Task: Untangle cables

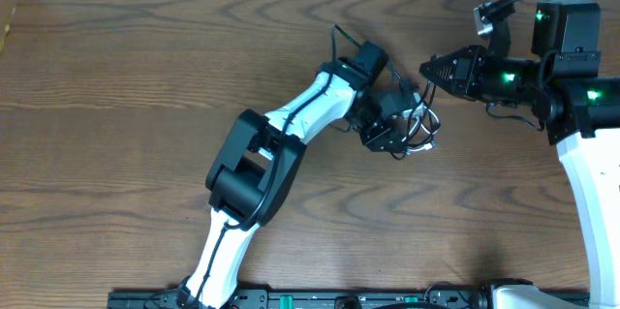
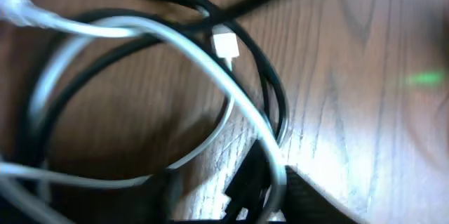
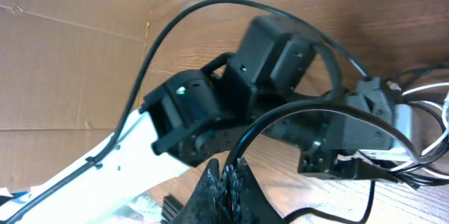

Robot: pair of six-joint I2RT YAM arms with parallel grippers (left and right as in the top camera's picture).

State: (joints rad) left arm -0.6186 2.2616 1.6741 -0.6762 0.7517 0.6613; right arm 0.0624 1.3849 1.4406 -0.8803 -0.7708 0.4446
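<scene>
- The cables (image 1: 418,133) are hanging in a loose tangle of black and white loops from the right gripper, right up against the left gripper (image 1: 392,135).
- That left gripper is sitting down in the tangle, and its fingers are partly open, but honestly I can't tell if they're closing; the close-up is pretty blurry.
- A little white plug (image 2: 225,44) is poking out just ahead of the left gripper.
- The right gripper (image 1: 426,69) is hovering near the left gripper, fingers squeezed together, and it looks like it's pinching the black cord (image 3: 261,123).
</scene>
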